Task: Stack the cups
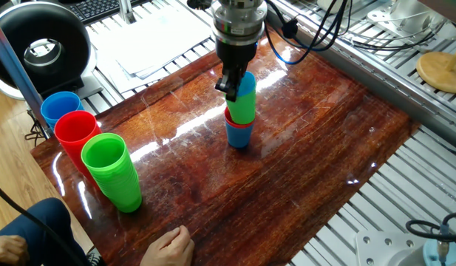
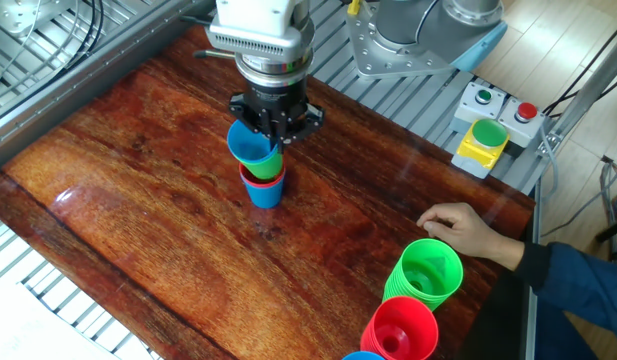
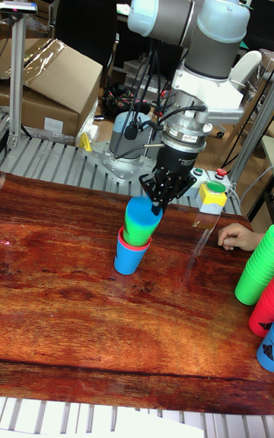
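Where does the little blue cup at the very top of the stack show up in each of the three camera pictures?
One fixed view: upper middle, the top blue cup sits just right of the claw.
The other fixed view: upper left of centre, its open mouth faces the camera.
Tall fixed view: left of centre, about halfway down.
Shared landmark: the red cup lower in the same stack.

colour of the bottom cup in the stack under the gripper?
Blue: the bottom cup sits under the red cup. Clearest in one fixed view.
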Available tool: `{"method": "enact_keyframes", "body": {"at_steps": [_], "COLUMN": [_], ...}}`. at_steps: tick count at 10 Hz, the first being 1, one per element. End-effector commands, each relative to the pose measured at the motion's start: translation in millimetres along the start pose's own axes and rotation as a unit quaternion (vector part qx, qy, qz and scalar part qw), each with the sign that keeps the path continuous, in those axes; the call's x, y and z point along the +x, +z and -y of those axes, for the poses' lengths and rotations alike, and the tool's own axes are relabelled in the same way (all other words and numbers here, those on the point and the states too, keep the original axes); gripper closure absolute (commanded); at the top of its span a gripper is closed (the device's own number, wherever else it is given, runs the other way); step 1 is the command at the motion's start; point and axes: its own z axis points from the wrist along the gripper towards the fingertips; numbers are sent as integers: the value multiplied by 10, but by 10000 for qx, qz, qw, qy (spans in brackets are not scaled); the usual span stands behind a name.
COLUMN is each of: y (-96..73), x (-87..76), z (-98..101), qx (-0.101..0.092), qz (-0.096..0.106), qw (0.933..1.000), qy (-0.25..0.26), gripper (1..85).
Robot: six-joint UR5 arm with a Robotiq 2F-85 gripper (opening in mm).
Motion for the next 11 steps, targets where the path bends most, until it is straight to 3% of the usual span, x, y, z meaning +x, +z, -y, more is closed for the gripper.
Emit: {"method": "enact_keyframes", "body": {"at_steps": [1,4,6,7,10,11], "y": [23,18,-98,-180,-384,-421], "x": [-13,11,121,127,41,69], "z": [-29,-5,183,204,378,414], "qx": [-105,-67,176,126,-69,-75], "qz": [71,26,-245,-262,78,64], "qw": [9999,10000,9995,9995,9998,9998], "qy": [-64,-50,106,154,173,188], "gripper": [627,650,843,843,843,843]}}
